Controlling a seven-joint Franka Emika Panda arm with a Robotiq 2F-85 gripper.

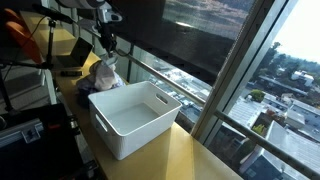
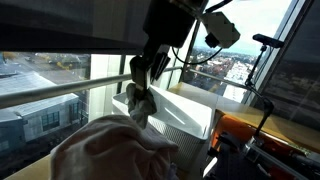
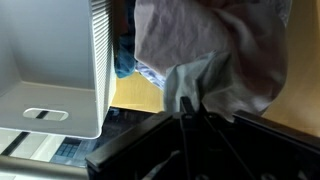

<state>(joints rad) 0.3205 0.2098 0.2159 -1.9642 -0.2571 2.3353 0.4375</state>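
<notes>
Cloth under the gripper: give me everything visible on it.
The cloth is soft, crumpled fabric, pale whitish-pink. It sits bunched on the yellowish table beside one end of the white bin; whether it touches the bin cannot be told. The gripper stands over it, jaws closed on a separate grey cloth, which hangs above the heap.

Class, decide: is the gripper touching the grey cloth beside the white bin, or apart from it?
Touching. In the wrist view the gripper pinches the grey cloth; in an exterior view the cloth hangs from it.
</notes>
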